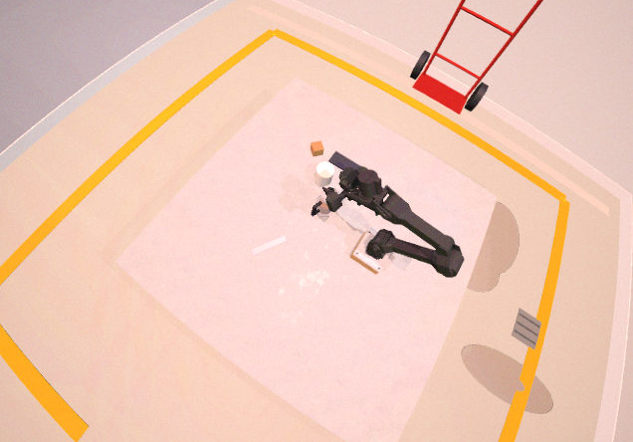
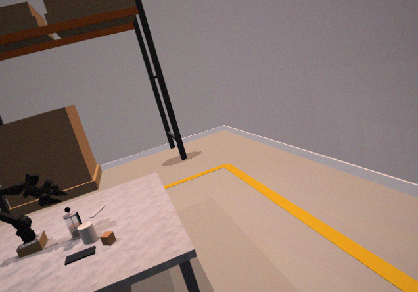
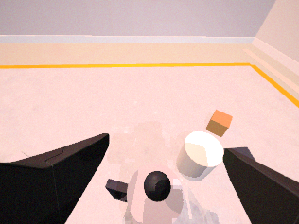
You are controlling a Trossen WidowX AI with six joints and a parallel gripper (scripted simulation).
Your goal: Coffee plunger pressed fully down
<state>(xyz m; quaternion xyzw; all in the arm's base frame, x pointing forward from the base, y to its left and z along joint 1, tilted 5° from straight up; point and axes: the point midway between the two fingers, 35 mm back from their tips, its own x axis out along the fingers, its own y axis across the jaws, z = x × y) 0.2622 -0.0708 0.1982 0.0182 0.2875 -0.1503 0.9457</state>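
The glass coffee press (image 1: 322,216) (image 2: 71,221) (image 3: 142,202) stands upright on the table, with brown contents low inside and a dark handle (image 3: 115,188) (image 2: 79,217). Its round black plunger knob (image 2: 67,210) (image 3: 157,186) sits a short way above the lid, with a bit of rod showing below it. My gripper (image 1: 320,200) (image 2: 64,197) (image 3: 165,146) is wide open and empty, above the press. The knob shows between the spread fingers in the wrist view, and no finger touches it in the exterior view. How far down the plunger disc sits inside is hard to tell.
A white cylinder (image 1: 323,174) (image 2: 88,233) (image 3: 201,155) stands close beside the press. An orange block (image 1: 316,147) (image 2: 108,238) (image 3: 219,123) is beyond it. A dark flat slab (image 1: 341,160) (image 2: 80,254) and a thin white strip (image 1: 269,245) (image 2: 97,211) lie on the table.
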